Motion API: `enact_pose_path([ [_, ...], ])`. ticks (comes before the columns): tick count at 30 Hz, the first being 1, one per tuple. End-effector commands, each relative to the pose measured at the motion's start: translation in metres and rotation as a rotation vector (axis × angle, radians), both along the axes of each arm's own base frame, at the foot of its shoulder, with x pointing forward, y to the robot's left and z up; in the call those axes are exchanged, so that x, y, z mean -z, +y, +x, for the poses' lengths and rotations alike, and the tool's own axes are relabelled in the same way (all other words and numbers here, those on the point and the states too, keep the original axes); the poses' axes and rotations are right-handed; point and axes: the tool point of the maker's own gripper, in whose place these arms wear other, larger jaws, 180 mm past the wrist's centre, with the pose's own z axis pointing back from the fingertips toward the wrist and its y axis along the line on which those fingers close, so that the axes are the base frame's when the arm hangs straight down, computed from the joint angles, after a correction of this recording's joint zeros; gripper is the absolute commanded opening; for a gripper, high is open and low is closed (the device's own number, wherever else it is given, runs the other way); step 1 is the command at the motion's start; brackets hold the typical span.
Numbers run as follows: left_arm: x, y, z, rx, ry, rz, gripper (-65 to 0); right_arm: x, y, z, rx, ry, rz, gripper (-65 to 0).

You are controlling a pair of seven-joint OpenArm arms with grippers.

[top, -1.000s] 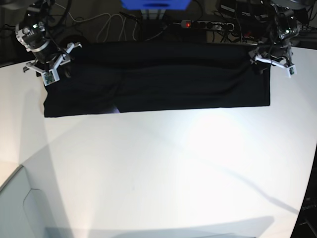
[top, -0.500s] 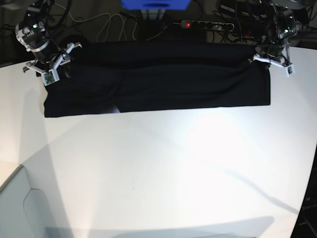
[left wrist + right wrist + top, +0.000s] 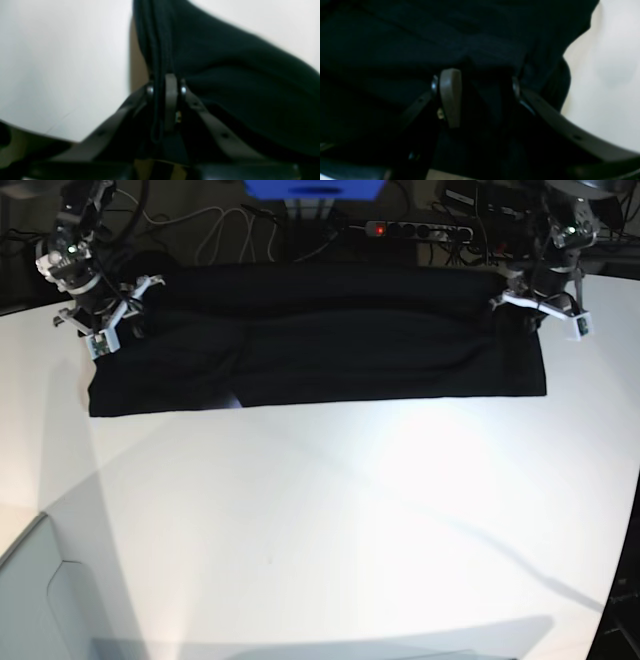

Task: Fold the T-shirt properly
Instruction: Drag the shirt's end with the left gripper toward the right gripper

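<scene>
Although a first lengthwise fold appears to have been made, the T-shirt (image 3: 320, 335) is laid as a long black band along the far edge of the white bench (image 3: 350, 520), in front of the power strip (image 3: 420, 229), and more folding is judged to be left. No print is shown; only plain black cloth is seen. At the band's end nearest that strip's right end, the left gripper (image 3: 166, 86) is seen with its fingers (image 3: 170, 100) pressed together on a bunched edge of the cloth. At the opposite end of the band, the right gripper (image 3: 475, 85) is seen with its fingers (image 3: 450, 96) apart and dark cloth lying between them; whether cloth is gripped there cannot be told. The band would probably have to be folded crosswise before the task could be called done.
</scene>
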Motion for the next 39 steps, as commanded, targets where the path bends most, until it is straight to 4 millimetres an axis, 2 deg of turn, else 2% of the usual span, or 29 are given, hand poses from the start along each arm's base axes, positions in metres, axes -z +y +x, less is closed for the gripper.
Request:
enact_pose_path([
  [1,-0.015,-0.005,0.004,0.016,-0.046,0.013,-65.0,-0.011,-0.001,0.01,-0.008,-0.048,0.0,-40.3],
  [4,-0.029,-0.023,0.007,0.042,-0.088,0.0,-65.0,-0.008,-0.002,0.012,-0.003,-0.044,0.006,-40.3],
  [7,-0.025,-0.045,0.005,0.087,-0.077,-0.038,-65.0,-0.008,-0.006,0.014,-0.007,-0.045,-0.003,-40.3],
  [11,-0.016,-0.089,0.008,0.187,-0.063,-0.119,-65.0,-0.01,-0.006,0.017,-0.007,-0.053,-0.004,-40.3],
  [17,-0.009,-0.166,0.004,0.359,-0.044,-0.257,-65.0,-0.011,-0.008,0.018,-0.009,-0.054,-0.008,-40.3],
  [20,-0.011,-0.203,0.005,0.441,-0.05,-0.323,-65.0,-0.011,-0.008,0.018,-0.009,-0.054,-0.008,-40.3],
  [25,-0.021,-0.251,0.005,0.591,-0.072,-0.381,-65.0,-0.01,-0.008,0.018,-0.009,-0.053,-0.008,-40.3],
  [30,-0.02,-0.282,0.01,0.697,-0.075,-0.411,-65.0,-0.01,-0.008,0.017,-0.009,-0.051,-0.008,-40.3],
  [39,-0.004,-0.317,0.012,0.795,-0.037,-0.44,-65.0,-0.01,-0.008,0.016,-0.009,-0.048,-0.008,-40.3],
])
